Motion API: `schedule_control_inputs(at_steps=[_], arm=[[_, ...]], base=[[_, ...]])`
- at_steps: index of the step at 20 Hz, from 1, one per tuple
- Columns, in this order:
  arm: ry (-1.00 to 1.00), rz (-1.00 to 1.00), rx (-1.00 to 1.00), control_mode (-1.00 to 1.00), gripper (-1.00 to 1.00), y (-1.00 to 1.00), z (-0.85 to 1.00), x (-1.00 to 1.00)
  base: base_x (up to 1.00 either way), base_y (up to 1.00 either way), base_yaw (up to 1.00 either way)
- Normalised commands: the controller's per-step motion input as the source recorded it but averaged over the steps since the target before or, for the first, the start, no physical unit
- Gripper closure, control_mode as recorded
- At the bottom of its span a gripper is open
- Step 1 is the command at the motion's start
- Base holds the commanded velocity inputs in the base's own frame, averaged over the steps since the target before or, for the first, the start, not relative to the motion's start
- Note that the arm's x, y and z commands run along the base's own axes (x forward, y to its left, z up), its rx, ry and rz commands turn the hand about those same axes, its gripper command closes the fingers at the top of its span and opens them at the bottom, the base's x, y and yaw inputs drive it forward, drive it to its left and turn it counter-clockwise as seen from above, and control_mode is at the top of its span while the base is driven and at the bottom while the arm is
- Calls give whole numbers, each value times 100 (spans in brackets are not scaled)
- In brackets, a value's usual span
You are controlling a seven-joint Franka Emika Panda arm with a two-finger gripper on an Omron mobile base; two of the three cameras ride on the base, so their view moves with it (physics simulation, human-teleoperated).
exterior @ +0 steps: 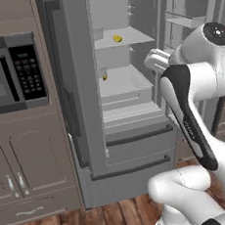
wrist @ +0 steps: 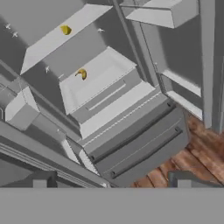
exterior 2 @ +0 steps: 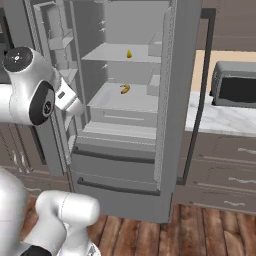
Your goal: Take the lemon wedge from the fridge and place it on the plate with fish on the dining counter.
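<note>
With the fridge point(exterior: 123, 147) doors swung wide, lemon wedge point(exterior: 117, 38) sits on the upper shelf, near its front edge. Darker orange-yellow bit point(exterior: 105, 77) lies one shelf below, not the target. Claw point(wrist: 111, 179) released, jaws spread, well short of the shelves. Best approach, by my reckoning: raise to upper-shelf level, enter straight, straddle the wedge, clench gently.

The fridge point(exterior: 129, 108) stands open, lemon wedge point(exterior: 117, 38) shelved inside.
</note>
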Motion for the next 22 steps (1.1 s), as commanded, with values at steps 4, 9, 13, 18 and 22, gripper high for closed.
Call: schedule_control_inputs(at_steps=[4, 9, 13, 18, 22], arm=[[0, 18, 24, -100, -100, 18, 0, 75], [0, 8, 23, -100, -100, 36, 0, 69], [0, 5, 24, -100, -100, 13, -2, 58], [0, 3, 20, -100, -100, 0, 0, 72], [0, 1, 21, -100, -100, 5, 0, 80]], base=[[0, 0, 0], [0, 0, 0], [0, 0, 0], [0, 0, 0], [0, 0, 0]])
